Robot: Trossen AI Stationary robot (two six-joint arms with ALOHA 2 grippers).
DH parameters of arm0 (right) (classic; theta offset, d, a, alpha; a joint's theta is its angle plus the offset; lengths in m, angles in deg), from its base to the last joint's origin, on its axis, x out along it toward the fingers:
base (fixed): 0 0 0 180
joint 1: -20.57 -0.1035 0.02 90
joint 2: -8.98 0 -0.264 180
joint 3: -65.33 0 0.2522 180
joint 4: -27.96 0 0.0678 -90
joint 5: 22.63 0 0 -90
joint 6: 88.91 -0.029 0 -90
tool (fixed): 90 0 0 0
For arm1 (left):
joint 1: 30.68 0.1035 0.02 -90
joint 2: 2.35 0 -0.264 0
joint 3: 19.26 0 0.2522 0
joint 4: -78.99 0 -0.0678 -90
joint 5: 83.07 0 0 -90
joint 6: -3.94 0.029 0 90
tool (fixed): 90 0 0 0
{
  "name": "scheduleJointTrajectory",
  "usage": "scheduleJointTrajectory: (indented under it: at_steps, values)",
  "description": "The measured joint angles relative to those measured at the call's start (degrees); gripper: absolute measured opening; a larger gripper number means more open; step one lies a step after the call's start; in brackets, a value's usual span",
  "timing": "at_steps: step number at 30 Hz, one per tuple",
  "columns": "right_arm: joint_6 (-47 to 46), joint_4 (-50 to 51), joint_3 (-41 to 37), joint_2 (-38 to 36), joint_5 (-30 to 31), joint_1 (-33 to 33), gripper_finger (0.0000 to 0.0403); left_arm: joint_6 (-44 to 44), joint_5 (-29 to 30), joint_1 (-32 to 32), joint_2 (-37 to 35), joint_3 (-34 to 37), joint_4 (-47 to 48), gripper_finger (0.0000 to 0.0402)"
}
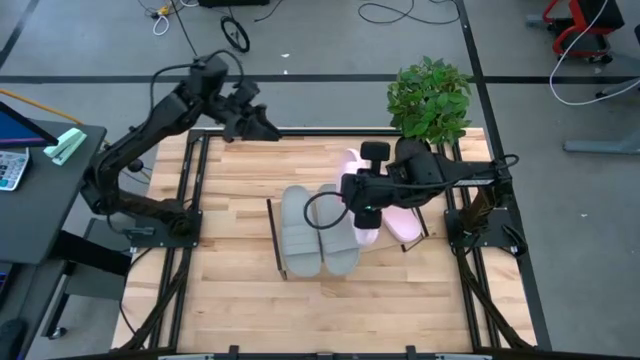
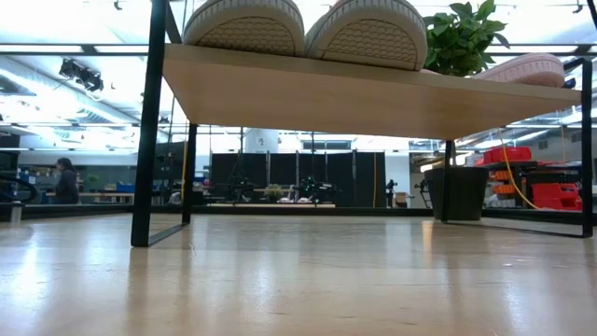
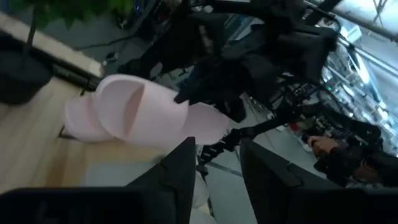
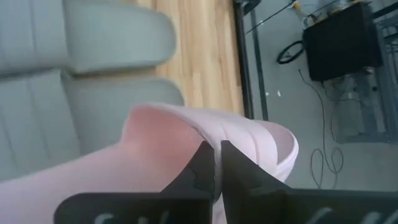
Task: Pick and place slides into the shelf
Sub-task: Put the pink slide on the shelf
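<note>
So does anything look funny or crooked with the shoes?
Yes. The right gripper is shut on a pink slide, pinching its strap, so it hangs askew by the grey slides on the shelf. The other pink slide lies flat. The left gripper waits at the table's far edge.

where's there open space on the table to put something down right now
Bare wood lies along the table's near edge in front of the shelf, and across the left side between the shelf and the left arm's base. The back strip beside the plant is free too. It is crowded mid-right: grey slides, pink slides and the right gripper.
</note>
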Motion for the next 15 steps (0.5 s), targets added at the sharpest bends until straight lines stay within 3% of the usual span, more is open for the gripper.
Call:
scheduleJointTrajectory:
  at_steps: [15]
  values:
    - [2.12,1.82,-0.20,-2.22,-4.50,-1.36,0.0009,6.41,0.25,1.05,-6.00,0.02,-0.04,0.0138]
